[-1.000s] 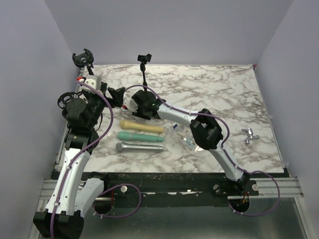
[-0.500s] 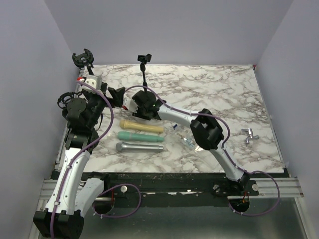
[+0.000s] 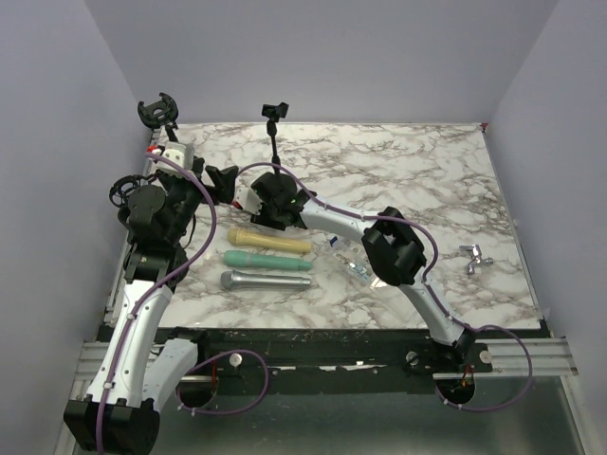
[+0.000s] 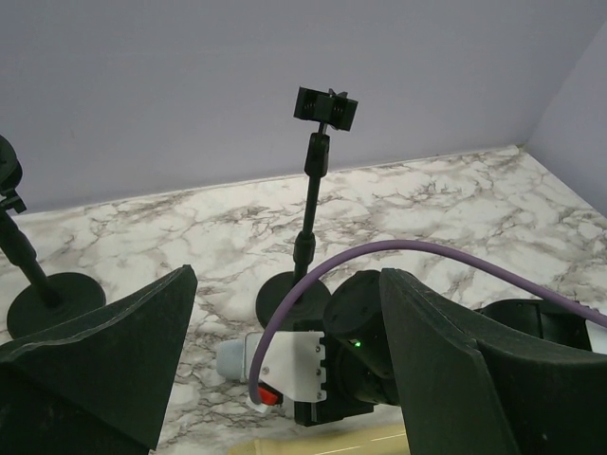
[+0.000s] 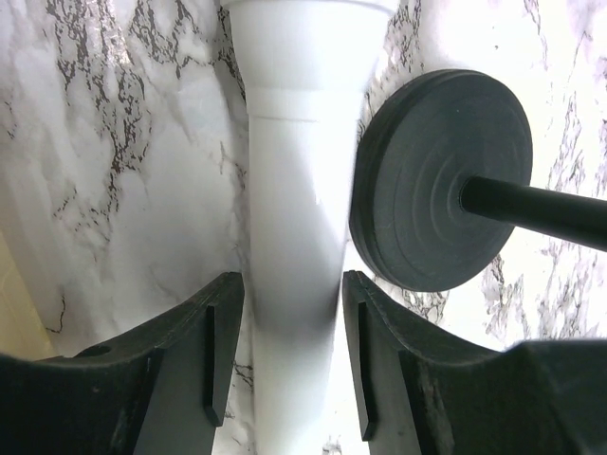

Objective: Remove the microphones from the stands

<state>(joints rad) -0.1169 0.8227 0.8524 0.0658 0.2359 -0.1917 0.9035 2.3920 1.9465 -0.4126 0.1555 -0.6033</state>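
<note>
Microphone [image 5: 294, 190], white, lies on the marble desk [image 3: 408, 180] just beside the stand base [image 5: 441, 190]; the right hand [image 5: 292, 284] straddles it closely, clamped or loose I cannot tell. Left hand [image 4: 285, 275] hangs nearby, fingers wide apart.

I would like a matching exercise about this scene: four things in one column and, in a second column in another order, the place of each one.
Things
1. white microphone
2. grey microphone
3. cream microphone
4. small metal part

Places
A. alone on the right side of the table
B. on the near side of the green microphone
C. between the fingers of the right end effector, beside the stand base
D. on the far side of the green microphone

Pairs: 1-C, 2-B, 3-D, 4-A
</note>
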